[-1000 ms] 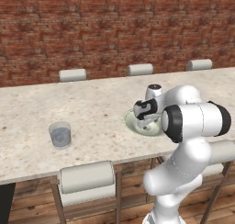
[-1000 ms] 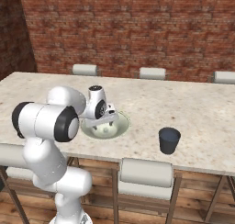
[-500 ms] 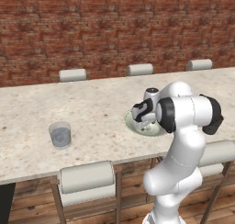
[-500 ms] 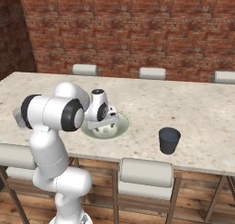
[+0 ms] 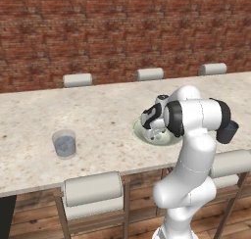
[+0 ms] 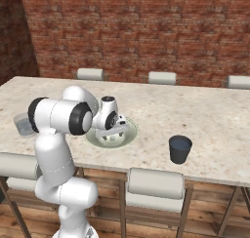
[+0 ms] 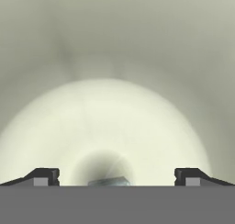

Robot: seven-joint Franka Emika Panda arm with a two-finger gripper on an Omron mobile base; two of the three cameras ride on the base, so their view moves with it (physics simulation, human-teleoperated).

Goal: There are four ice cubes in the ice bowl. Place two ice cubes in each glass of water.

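Observation:
The pale greenish-cream ice bowl (image 5: 169, 139) (image 6: 128, 133) lies on the counter, and my gripper (image 5: 154, 133) (image 6: 112, 133) (image 7: 117, 178) reaches down into it. The hand view looks straight onto the bowl's inner wall (image 7: 114, 113). My dark fingertips (image 7: 42, 176) stand far apart, so the gripper is open. One small grey-white ice cube (image 7: 109, 181) lies on the bowl's bottom between them, partly cut off. The see-through glass (image 5: 64, 143) (image 6: 21, 124) stands far to the left. The dark navy glass (image 5: 227, 132) (image 6: 180, 149) stands to the right of the bowl.
The long speckled stone counter (image 5: 98, 115) runs across in front of a brick wall. Pale stools (image 5: 93, 189) (image 6: 155, 183) line its near edge, and more stand behind it. My own upper arm (image 5: 196, 118) partly hides the dark glass in the left base view.
The hand has sunk deeper into the bowl while the elbow has risen and swung over it. Bowl and both glasses have stayed in place.

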